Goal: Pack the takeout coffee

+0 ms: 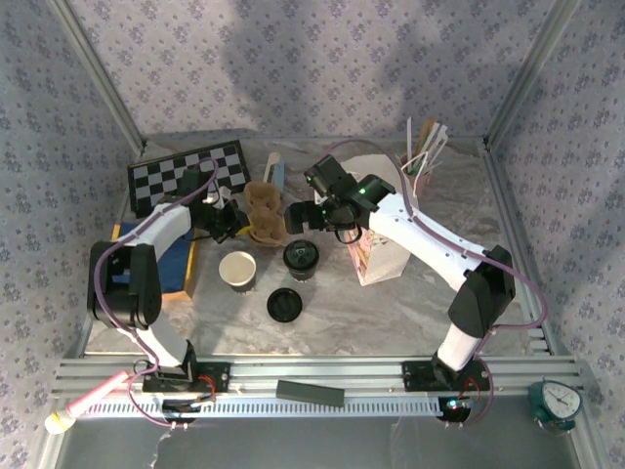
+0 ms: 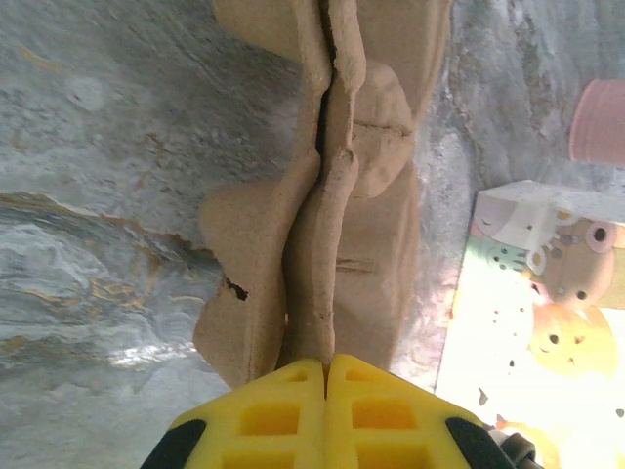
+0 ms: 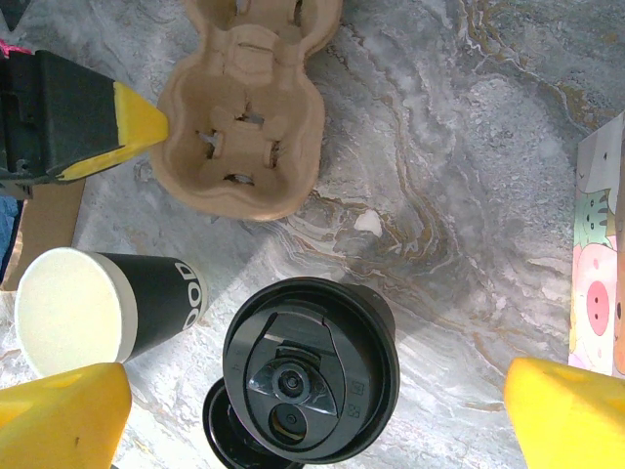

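Right gripper (image 3: 317, 401): spread wide over takeout coffee (image 3: 311, 366)
Left gripper (image 2: 325, 376): clenched on carrier (image 2: 352, 225) rim
Grasp: best kept centred, squeezed gently

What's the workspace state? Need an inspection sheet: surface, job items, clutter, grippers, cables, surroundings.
Surface: marbled grey tabletop, no spills seen.
Job's things: takeout coffee upright, lid on, standing free on the table; cup carrier beyond it, visible pockets empty.
Clutter: lidless cup, loose lid, printed carton, checkerboard, pink holder with utensils.
Grippers: left gripper shut on the cup carrier's rim; right gripper open above the takeout coffee, one finger on each side.
Cables: purple cables looped along both arms.
Surroundings: patterned walls, dial gauge at the near right corner.
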You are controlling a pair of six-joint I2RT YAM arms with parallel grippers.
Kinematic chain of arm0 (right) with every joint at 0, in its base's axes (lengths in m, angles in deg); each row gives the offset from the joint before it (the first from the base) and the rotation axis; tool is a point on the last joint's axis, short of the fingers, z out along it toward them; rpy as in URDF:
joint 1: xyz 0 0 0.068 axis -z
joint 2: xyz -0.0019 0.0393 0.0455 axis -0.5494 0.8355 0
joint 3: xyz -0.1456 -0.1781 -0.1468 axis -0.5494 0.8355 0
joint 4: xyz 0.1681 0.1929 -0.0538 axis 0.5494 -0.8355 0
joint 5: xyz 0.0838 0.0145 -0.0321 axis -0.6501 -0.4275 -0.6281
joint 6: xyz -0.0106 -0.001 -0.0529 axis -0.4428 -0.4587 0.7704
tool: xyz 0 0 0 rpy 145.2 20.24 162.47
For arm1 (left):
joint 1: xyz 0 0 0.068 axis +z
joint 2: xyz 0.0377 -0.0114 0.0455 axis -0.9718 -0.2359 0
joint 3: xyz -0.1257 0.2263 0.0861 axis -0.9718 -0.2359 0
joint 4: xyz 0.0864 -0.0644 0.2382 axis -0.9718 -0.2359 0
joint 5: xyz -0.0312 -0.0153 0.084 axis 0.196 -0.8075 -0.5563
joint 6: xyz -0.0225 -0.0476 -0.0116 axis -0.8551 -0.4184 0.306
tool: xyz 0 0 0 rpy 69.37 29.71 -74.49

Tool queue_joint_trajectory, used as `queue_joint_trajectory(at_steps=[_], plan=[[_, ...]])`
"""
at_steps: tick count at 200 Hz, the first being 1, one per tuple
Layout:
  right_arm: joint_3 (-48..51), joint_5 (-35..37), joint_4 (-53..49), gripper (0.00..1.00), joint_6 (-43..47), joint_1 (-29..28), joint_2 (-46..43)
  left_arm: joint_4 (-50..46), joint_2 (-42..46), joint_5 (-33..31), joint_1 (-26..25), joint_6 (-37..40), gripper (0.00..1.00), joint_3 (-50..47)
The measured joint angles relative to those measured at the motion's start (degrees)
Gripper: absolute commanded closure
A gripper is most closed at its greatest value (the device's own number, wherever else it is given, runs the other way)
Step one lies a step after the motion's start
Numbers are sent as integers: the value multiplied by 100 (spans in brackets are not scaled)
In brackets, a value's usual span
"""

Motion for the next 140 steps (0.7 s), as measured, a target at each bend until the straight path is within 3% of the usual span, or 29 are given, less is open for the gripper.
queue_joint_trajectory(at_steps=[93, 140], plan=[[-232, -20, 79, 2, 0, -66, 83, 1084, 361, 686, 153, -588, 100, -501], [-1036, -162, 164, 21, -79, -153, 789, 1191, 361, 704, 151, -605, 100, -522]])
